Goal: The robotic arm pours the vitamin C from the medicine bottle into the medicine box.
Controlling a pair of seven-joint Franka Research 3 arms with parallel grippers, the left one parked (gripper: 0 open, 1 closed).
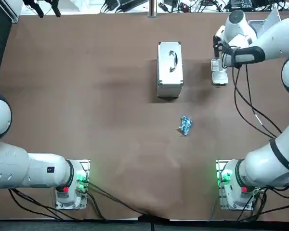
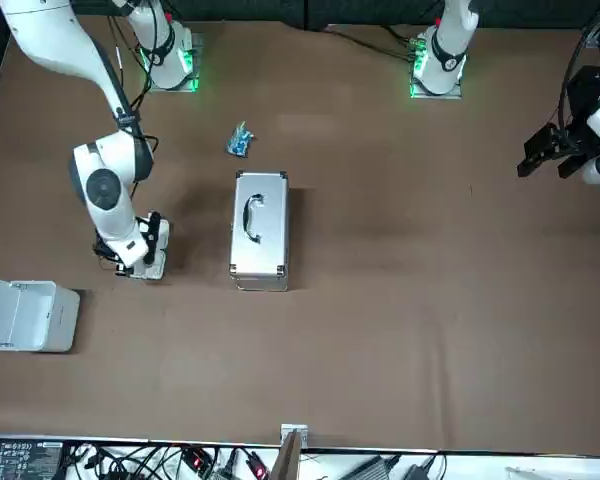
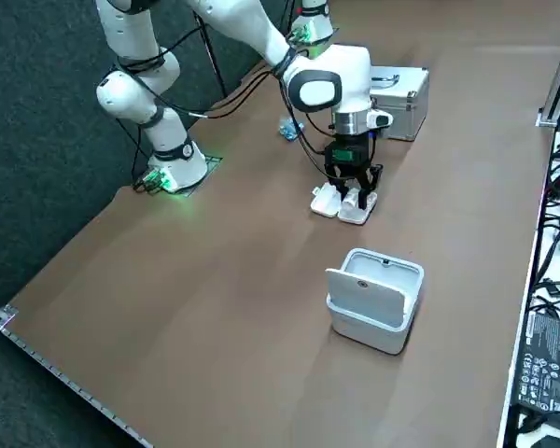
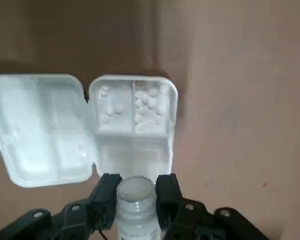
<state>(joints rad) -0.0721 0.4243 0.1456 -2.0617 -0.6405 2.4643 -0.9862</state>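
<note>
**Right claw (image 4: 136, 186) clamped on the medicine bottle (image 4: 135, 202) at the open medicine box (image 4: 133, 125)**

The right claw points down at the counter (image 1: 86, 96), low over the far right part of it as the top view shows. Its two black fingers (image 4: 109, 192) are closed against the sides of the white medicine bottle, one on each side of the neck. In the wrist view the bottle's top end sits between the fingertips, right at the near edge of the box's tray.

The medicine box is white and lies flat on the counter with its lid (image 4: 40, 130) folded fully open beside the tray, joined to it along one side. Small white tablets (image 4: 147, 102) lie in the two compartments on the side of the tray away from the claw. One compartment holds a thicker heap and the one next to it only a few.

From the right side view the claw (image 3: 352, 189) stands directly above the box (image 3: 339, 207), with the fingertips close to it. I cannot tell whether they touch it.

A silver case (image 1: 170, 67) with a handle on top lies near the middle of the counter, to the robot's left of the box and apart from it. A small blue packet (image 1: 185, 125) lies nearer the arms' bases than the case. A white bin (image 3: 375, 301) with a raised flap stands on the counter beyond the box, well apart from it.
</note>
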